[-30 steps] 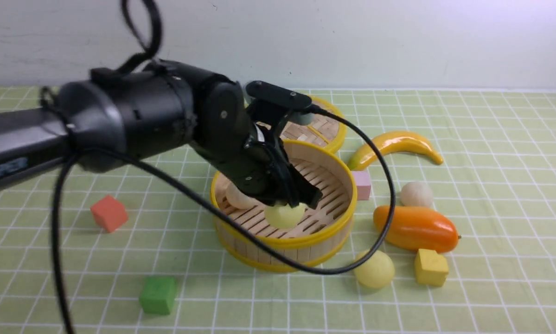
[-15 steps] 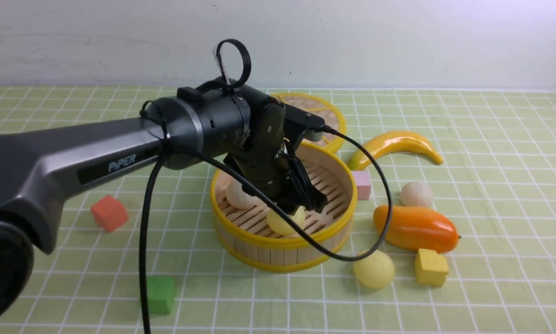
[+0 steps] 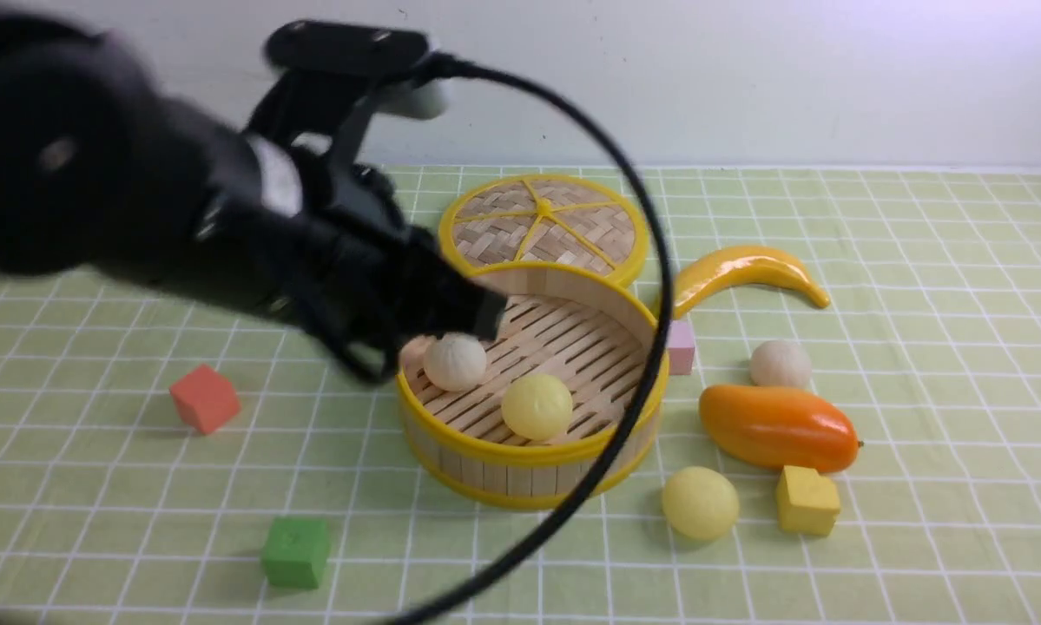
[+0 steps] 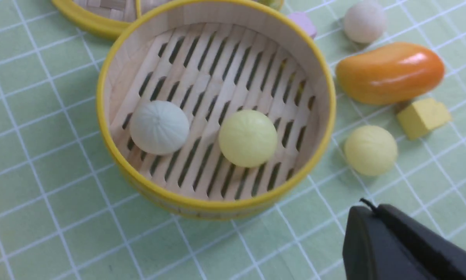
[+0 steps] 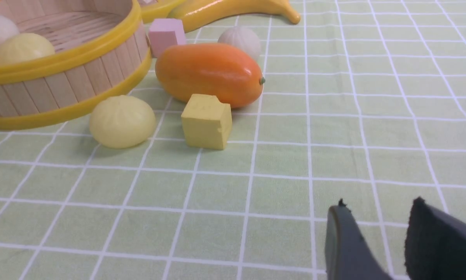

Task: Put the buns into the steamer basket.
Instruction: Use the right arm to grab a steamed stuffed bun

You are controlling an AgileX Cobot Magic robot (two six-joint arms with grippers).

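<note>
Two buns in, two out. The basket (image 3: 533,453) sits in the middle of the worktop (image 3: 919,555). On its slats you have a white bun (image 3: 456,362) at the left side. A yellow bun (image 3: 536,405) lies just beside it, closer to the near edge, with a small gap between them.

Your left pincer (image 4: 367,221) is closed and empty, hanging above the worktop just outside the basket's rim. In the front view the left arm (image 3: 138,200) is a blur over the basket's left side.

Toward the right edge, the loose white bun (image 3: 780,364) sits just on the far-edge side of the mango (image 3: 778,428). The loose yellow bun (image 3: 701,503) lies near the basket wall, beside the yellow cube (image 3: 807,500).

Your right pincer (image 5: 378,217) stands open, nothing between its fingers, low over bare worktop and well apart from both loose buns.
</note>
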